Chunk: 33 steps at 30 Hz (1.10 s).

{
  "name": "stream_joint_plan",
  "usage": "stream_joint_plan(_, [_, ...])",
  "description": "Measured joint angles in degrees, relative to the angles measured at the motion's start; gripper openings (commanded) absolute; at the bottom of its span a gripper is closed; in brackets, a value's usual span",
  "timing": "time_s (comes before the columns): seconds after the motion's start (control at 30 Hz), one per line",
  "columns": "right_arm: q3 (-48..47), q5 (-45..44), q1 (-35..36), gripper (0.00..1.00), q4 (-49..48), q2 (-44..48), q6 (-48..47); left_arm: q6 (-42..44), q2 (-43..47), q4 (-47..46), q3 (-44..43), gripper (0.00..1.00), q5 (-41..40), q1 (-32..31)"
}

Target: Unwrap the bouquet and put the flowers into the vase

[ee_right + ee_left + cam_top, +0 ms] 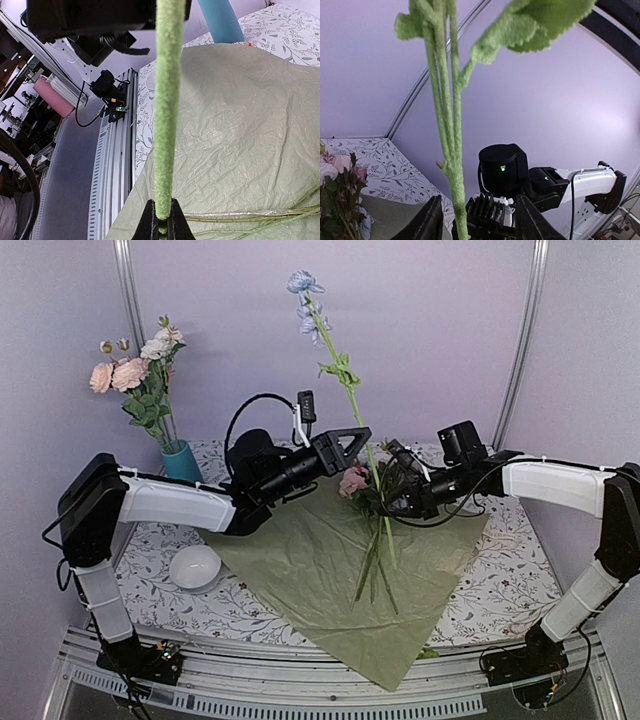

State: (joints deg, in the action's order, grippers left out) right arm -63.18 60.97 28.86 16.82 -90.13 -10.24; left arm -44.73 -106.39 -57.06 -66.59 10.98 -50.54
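A long blue-headed flower [349, 390] stands upright over the table's middle. My right gripper [161, 216] is shut on its fuzzy green stem [165, 100] low down, seen from above at the right gripper [386, 508]. My left gripper [477, 225] is open around the same stem [447, 125] higher up, its fingers [427, 225] apart from it. The bouquet lies unwrapped: its olive-green sheet [320, 580] is spread flat with a few flowers [362, 485] lying on it. The teal vase [182, 461] at the back left holds pink and cream flowers [132, 370].
A white round bowl [195, 566] sits on the patterned cloth left of the sheet. The vase [220, 22] shows beyond the sheet [240, 125] in the right wrist view. Loose stems [260, 216] lie across the sheet. Frame posts stand at the back.
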Motion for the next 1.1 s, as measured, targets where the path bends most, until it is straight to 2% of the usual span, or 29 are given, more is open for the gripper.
stream_joint_plan(0.23, [0.1,-0.6,0.3,0.0,1.2,-0.4,-1.8,2.5,1.0,2.3,-2.3,0.5,-1.4,3.3])
stream_joint_plan(0.4, [0.1,-0.6,0.5,0.0,1.6,-0.9,-2.5,3.0,0.9,3.8,-5.4,0.36,-1.6,4.7])
stream_joint_plan(0.53, [0.1,-0.6,0.6,0.0,2.1,-1.4,-2.8,3.1,0.4,3.8,-7.0,0.34,-1.1,4.9])
stream_joint_plan(0.57, [0.1,-0.6,0.6,0.0,2.2,-1.5,-2.9,3.1,0.2,3.9,-7.3,0.32,-0.9,4.9])
stream_joint_plan(0.67, [0.1,-0.7,0.7,0.0,2.4,-2.0,-3.2,3.0,-0.5,4.2,-7.5,0.15,-0.5,5.0])
stream_joint_plan(0.77, [0.1,-0.7,0.7,0.02,2.8,-2.3,-3.5,2.6,-1.3,4.5,-7.9,0.09,0.2,5.1])
stream_joint_plan(0.93, [-0.3,-1.3,0.5,0.48,4.8,-2.3,-4.6,2.2,-1.4,5.7,-8.5,0.02,1.9,5.6])
stream_joint_plan(1.0, [-0.5,-1.9,-0.5,0.57,6.2,-1.7,-6.0,2.6,-1.0,7.3,-8.5,0.0,2.8,5.7])
stream_joint_plan(1.1, [0.3,-2.2,-4.0,0.6,7.3,0.9,-8.2,4.1,1.5,12.2,-8.4,0.0,4.1,5.8])
